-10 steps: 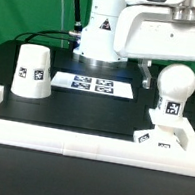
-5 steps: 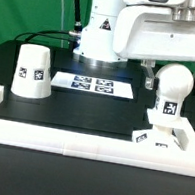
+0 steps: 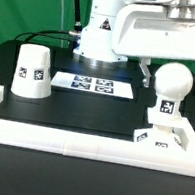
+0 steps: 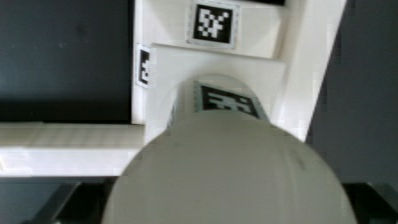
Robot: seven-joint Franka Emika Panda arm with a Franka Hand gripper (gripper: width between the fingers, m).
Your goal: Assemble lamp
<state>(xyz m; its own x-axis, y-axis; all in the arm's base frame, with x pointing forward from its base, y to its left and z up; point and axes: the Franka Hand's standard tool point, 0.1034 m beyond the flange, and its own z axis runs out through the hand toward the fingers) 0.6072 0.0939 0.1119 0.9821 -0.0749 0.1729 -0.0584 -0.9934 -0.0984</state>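
Closing slightly since a second ago, the gripper [image 3: 176, 59] holds the bulb [image 3: 171, 88], which stands upright on the base [image 3: 160, 137] at lower right; fingers look closed on it. Shade [image 3: 32, 72] waits at left.

Wide free table lies between the shade [image 3: 31, 71] and the bulb [image 3: 172, 88]; the white wall [image 3: 74, 140] blocks the near side, the marker board [image 3: 92, 85] lies flat
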